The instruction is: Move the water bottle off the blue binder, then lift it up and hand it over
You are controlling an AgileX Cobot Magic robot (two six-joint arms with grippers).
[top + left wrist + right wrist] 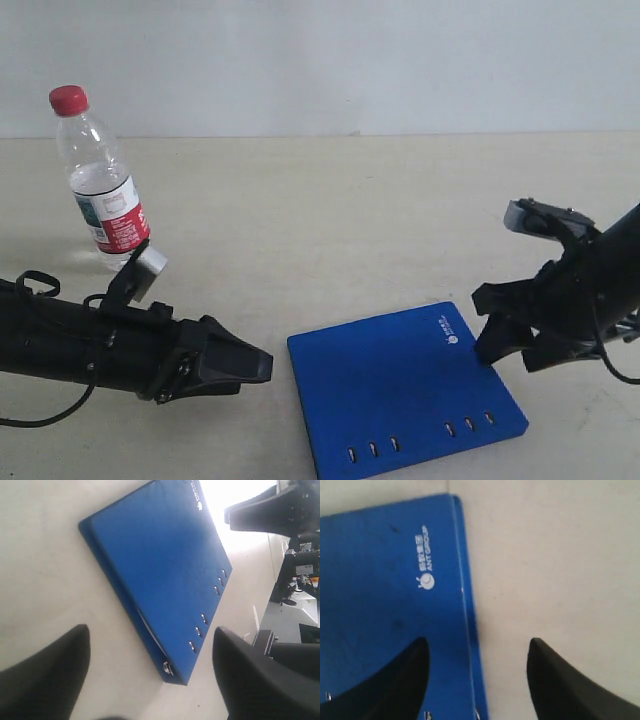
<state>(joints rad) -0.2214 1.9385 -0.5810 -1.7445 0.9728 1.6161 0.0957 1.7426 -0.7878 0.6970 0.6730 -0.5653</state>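
Note:
The water bottle (100, 180) stands upright on the table at the far left, off the blue binder, red cap on top; no gripper touches it. The blue binder (400, 385) lies flat near the front centre, its slots along the near edge. My left gripper (255, 365) hovers low just left of the binder. The left wrist view shows this gripper (150, 630) open and empty, facing a corner of the binder (160, 555). My right gripper (510, 350) is open at the binder's right edge. In the right wrist view that gripper (479, 641) straddles the edge of the binder (380, 580).
The beige table (330, 220) runs back to a white wall. In the left wrist view the right arm (270, 510) shows beyond the binder, with room equipment (300, 580) past the table's edge.

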